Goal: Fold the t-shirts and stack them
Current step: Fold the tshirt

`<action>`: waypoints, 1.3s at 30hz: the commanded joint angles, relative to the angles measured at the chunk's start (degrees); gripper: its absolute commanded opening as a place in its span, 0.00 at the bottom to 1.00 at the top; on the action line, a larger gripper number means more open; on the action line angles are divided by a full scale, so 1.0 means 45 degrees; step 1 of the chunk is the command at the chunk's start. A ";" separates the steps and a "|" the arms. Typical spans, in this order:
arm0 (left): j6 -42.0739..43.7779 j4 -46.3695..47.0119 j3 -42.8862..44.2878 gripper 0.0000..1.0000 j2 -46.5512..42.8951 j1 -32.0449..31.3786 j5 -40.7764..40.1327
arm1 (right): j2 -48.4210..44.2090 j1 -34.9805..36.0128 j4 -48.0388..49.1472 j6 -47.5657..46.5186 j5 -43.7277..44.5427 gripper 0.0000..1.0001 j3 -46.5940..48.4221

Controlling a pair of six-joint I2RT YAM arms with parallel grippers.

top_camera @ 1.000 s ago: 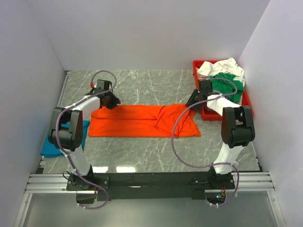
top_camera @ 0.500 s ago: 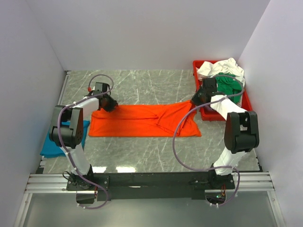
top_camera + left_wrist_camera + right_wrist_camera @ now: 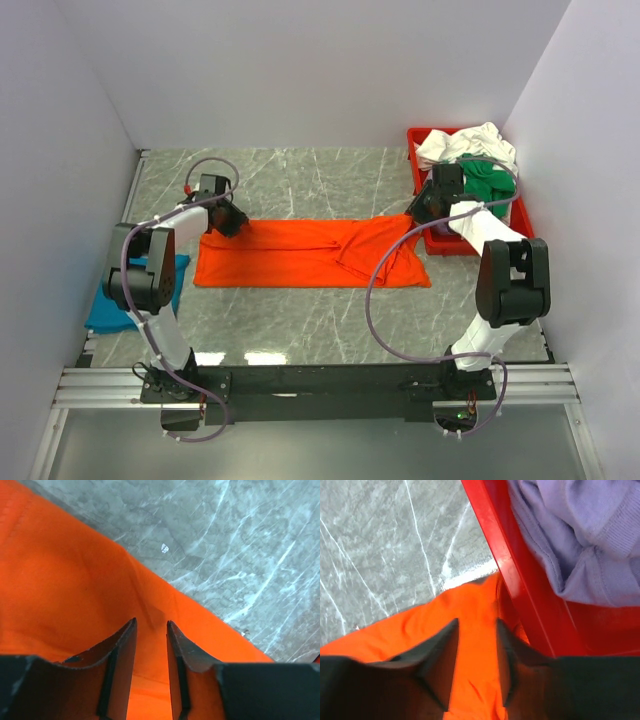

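One orange t-shirt (image 3: 300,255), spread lengthwise across the middle of the grey marbled table (image 3: 320,180). Left half flat; right half rumpled into loose folds. Far edge drawn between the two grippers.

Left gripper (image 3: 232,222): low at the shirt's far-left corner. Fingers (image 3: 122,650) drawn nearly together, just above a small ridge of orange cloth just inside the hem, bare table beyond.

Right gripper (image 3: 415,212): low at the shirt's far-right corner, just beside the red tray (image 3: 414,160). Fingers (image 3: 442,655) likewise close together, pinching orange cloth, with the corner of the shirt lying against the tray's outer wall.

One teal-blue t-shirt (image 3: 105,305): folded flat at the left edge of the table, partly hidden behind the left arm.

Tray contents, far-right corner of the table:
- white t-shirt (image 3: 470,142), heaped at the far end, draped over the rim;
- green t-shirt (image 3: 490,180), crumpled beside and nearer than the white;
- lavender t-shirt (image 3: 580,540), crumpled inside the near wall, clear only from the right wrist.
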 commanded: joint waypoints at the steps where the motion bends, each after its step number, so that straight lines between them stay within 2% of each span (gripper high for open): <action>1: -0.0024 -0.0280 0.0416 0.37 -0.1152 0.0193 -0.0631 | -0.1047 0.0024 -0.0089 -0.0088 0.0164 0.45 -0.0242; 4: -0.0258 -0.0534 0.0123 0.39 -0.1777 0.0427 -0.1100 | -0.1633 0.0259 -0.0382 -0.0205 0.0672 0.48 -0.0398; 10: -0.0864 -0.0769 -0.1145 0.37 -0.2988 0.0895 -0.2289 | -0.2475 0.1683 -0.0285 -0.0167 0.1024 0.49 -0.1178; 15: -0.1080 -0.0321 -0.2491 0.35 -0.3438 0.1559 -0.2547 | -0.2242 0.3283 0.0085 0.0145 0.1063 0.49 -0.1570; 18: -0.1021 0.0206 -0.3020 0.33 -0.3225 0.1717 -0.2312 | -0.1774 0.3638 0.0377 0.0282 0.0811 0.49 -0.1960; 25: -0.0944 0.0734 -0.3608 0.31 -0.2775 0.2127 -0.2311 | -0.1499 0.3658 0.1257 0.0458 0.0360 0.49 -0.3871; 31: -0.0651 0.0715 -0.3842 0.31 -0.3340 0.2166 -0.2448 | -0.2006 0.3658 0.1688 0.0478 0.0087 0.49 -0.5337; 34: -0.0495 0.0559 -0.3726 0.34 -0.3828 0.2166 -0.2449 | -0.2532 0.3677 0.1591 0.0459 0.0028 0.48 -0.5729; 39: 0.0089 0.0500 -0.3414 0.44 -0.4902 0.1817 -0.2292 | -0.4131 0.3677 0.0519 0.0439 0.0359 0.48 -0.5284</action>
